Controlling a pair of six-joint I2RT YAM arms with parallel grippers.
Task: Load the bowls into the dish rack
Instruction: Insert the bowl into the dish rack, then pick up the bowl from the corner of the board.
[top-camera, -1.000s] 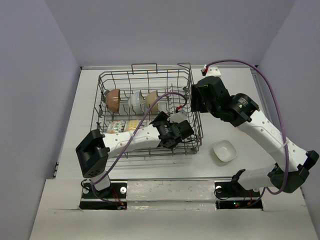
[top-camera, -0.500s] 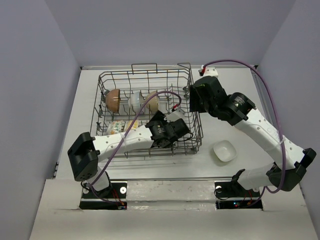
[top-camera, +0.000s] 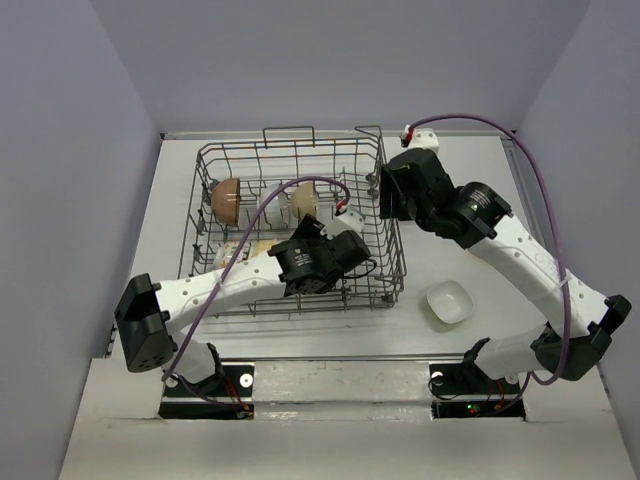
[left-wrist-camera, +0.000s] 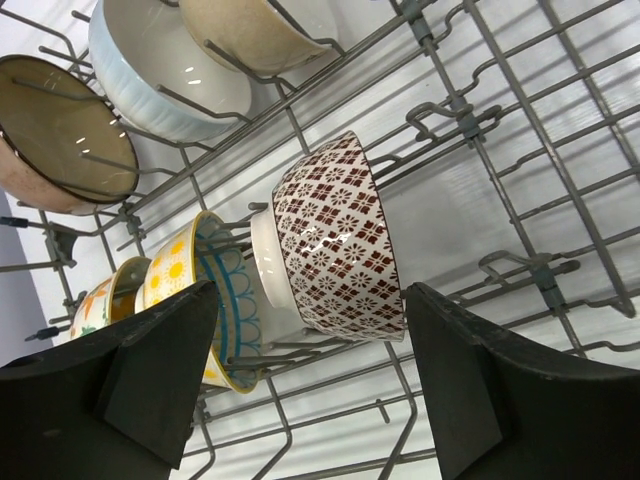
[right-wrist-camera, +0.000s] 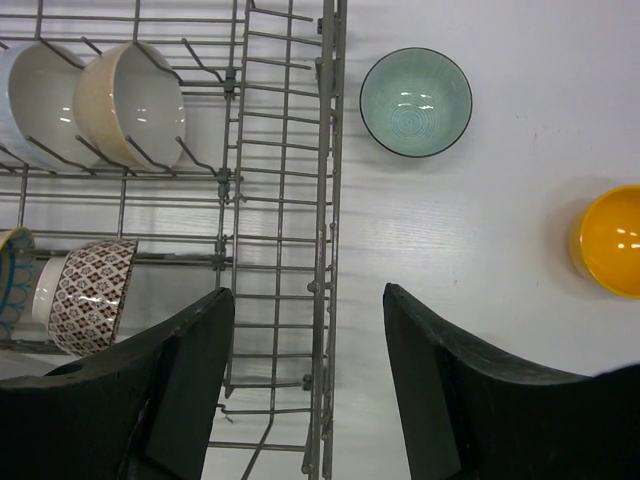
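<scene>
The grey wire dish rack (top-camera: 372, 150) holds several bowls on edge between its tines. The left wrist view shows a maroon-patterned bowl (left-wrist-camera: 335, 240), a yellow and blue floral bowl (left-wrist-camera: 205, 300), a brown bowl (left-wrist-camera: 60, 130), a pale ribbed bowl (left-wrist-camera: 165, 70) and a beige bowl (left-wrist-camera: 255, 30). My left gripper (left-wrist-camera: 310, 400) is open and empty just above the patterned bowl, inside the rack (top-camera: 348, 245). My right gripper (right-wrist-camera: 305, 390) is open and empty over the rack's right wall (right-wrist-camera: 325, 250). A teal bowl (right-wrist-camera: 415, 102) and an orange-yellow bowl (right-wrist-camera: 610, 240) sit on the table beyond it.
A squarish white bowl (top-camera: 448, 302) sits on the table right of the rack, near the front. The right arm (top-camera: 500, 240) reaches over that side. The left arm's purple cable (top-camera: 290, 190) loops over the rack's middle.
The left arm's elbow has swung left and its gripper has drawn back a little inside the rack. The right gripper has edged slightly toward the far side.
</scene>
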